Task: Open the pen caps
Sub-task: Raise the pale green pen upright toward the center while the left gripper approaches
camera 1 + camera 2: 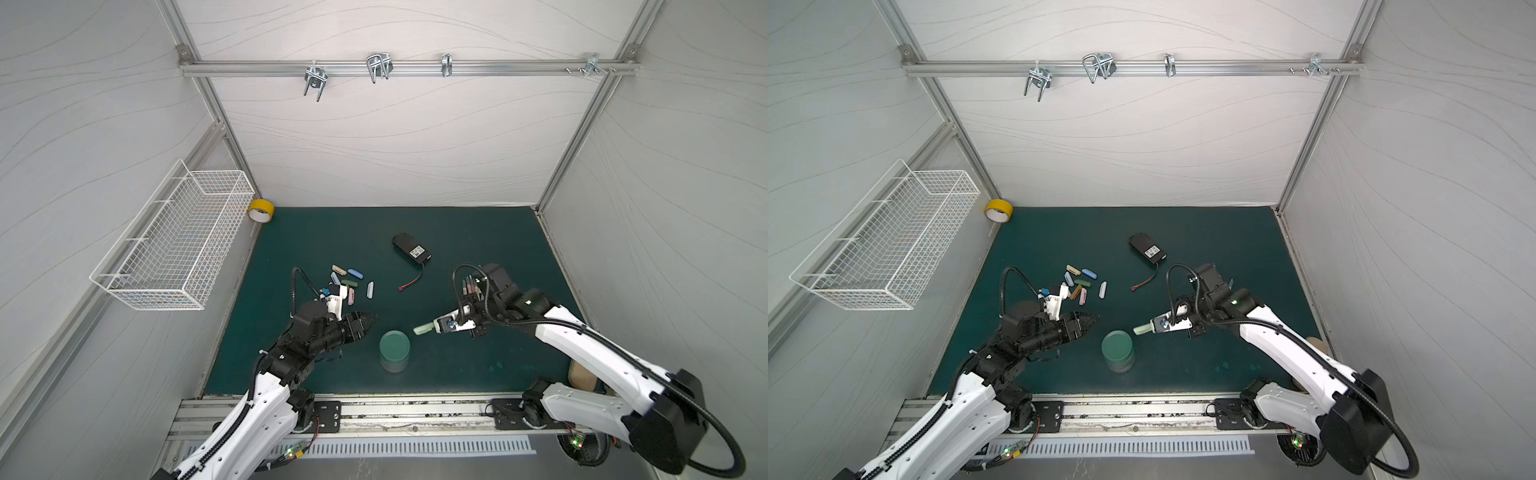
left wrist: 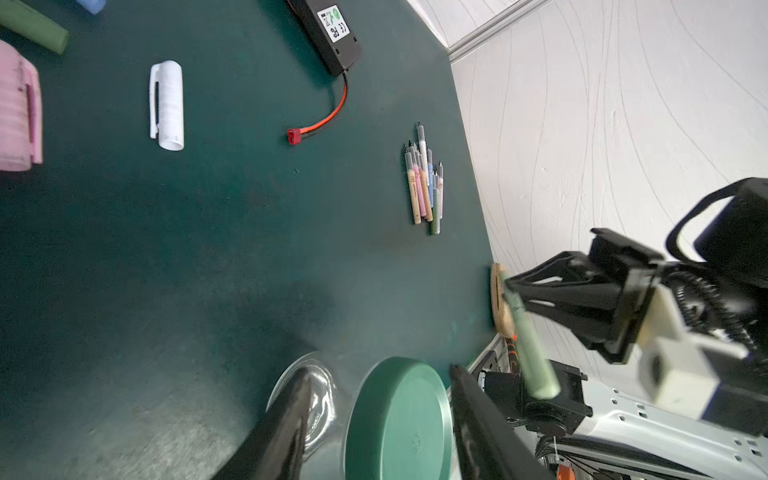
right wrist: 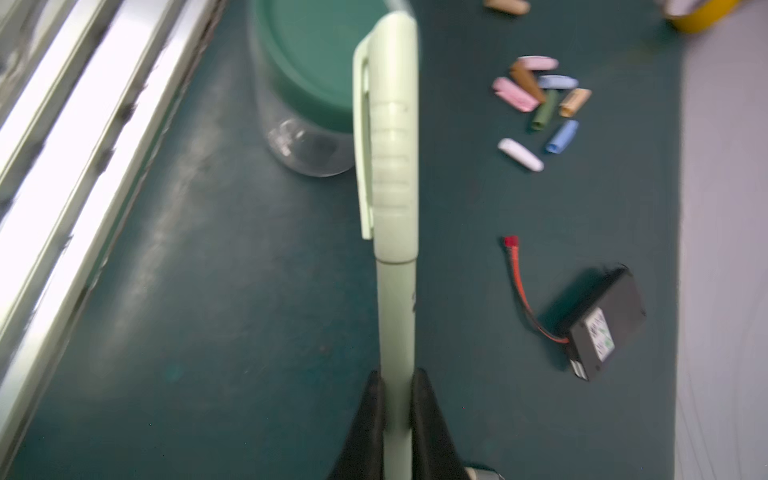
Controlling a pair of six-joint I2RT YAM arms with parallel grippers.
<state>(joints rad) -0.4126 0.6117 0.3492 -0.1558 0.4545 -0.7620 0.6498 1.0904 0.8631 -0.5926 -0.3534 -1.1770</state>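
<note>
R gripper (image 3: 398, 374) clenched on green pen (image 3: 395, 311), cap (image 3: 392, 124) fwd of jaws still on. L gripper (image 1: 370, 321) released, empty. Other caps (image 3: 540, 99) off.

Tape roll (image 1: 260, 210) in mat's (image 1: 478, 232) far left corner. Pen caps (image 1: 349, 283) left of centre, battery pack (image 1: 410, 248) behind-right. Jar (image 1: 394, 347) near front edge. Pens (image 2: 424, 187) toward right edge.

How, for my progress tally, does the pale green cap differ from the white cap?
The pale green cap is on a pen gripped by the right pincer; the white cap is off any pen. The green cap is held off the mat; the white cap lies on it. Both are rounded tubes with a clip.
</note>
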